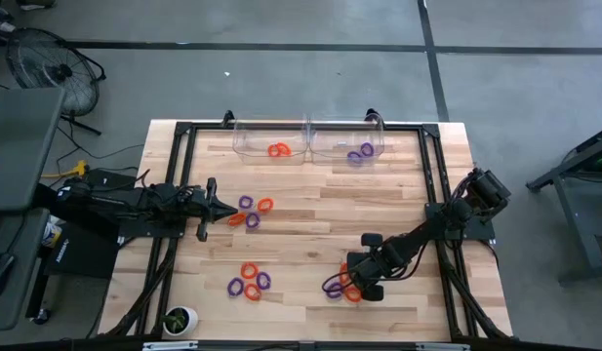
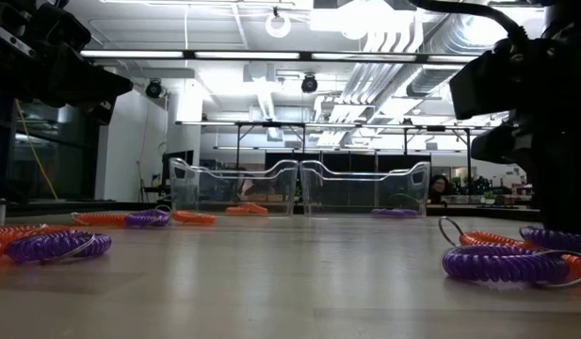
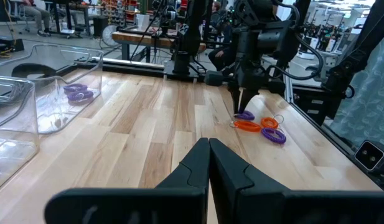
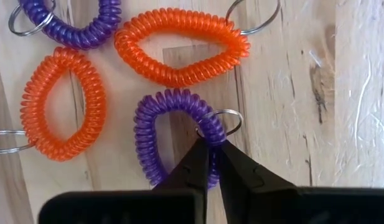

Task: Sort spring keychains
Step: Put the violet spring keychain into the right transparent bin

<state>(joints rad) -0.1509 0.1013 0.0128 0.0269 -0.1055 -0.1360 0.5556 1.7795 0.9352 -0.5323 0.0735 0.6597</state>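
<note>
Orange and purple spring keychains lie flat on the wooden table in three clusters: mid-left (image 1: 250, 213), near-centre (image 1: 249, 283) and near-right (image 1: 340, 286). My right gripper (image 1: 353, 284) points down over the near-right cluster and is shut on a purple keychain (image 4: 170, 134). Two orange ones (image 4: 179, 46) (image 4: 61, 102) and another purple one (image 4: 73, 22) lie beside it. My left gripper (image 1: 222, 210) waits shut and level at the table's left, touching nothing; its fingers (image 3: 208, 155) are together. My right gripper pinches the purple keychain's coil (image 4: 201, 126) between its two fingertips, right beside its metal ring (image 4: 224, 117). The fingers come from above, pointing down, across the coil. The keychain lies flat on the table.
Two clear bins stand at the far edge: the left one (image 1: 269, 146) holds orange keychains, the right one (image 1: 344, 146) purple ones. A black frame (image 1: 432, 195) borders the tabletop. A small white pot (image 1: 180, 320) sits at the near left corner.
</note>
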